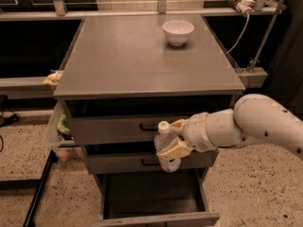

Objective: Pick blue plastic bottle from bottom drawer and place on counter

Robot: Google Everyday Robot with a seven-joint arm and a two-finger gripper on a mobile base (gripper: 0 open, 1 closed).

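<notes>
the counter [137,56] is brushed grey, and the bowl [178,32] on it is white. the bottle [166,163] is clear, with a white cap [163,125] and a pale label band. the gripper [173,137], in front of the upper drawers [109,129], has tan fingers [176,150] clasped round the bottle, on a white arm [265,122]. those drawers are grey with black handles [148,126]. the bottom drawer [161,219] is grey at the rim and dark inside. the floor [241,193] is speckled beige.
</notes>
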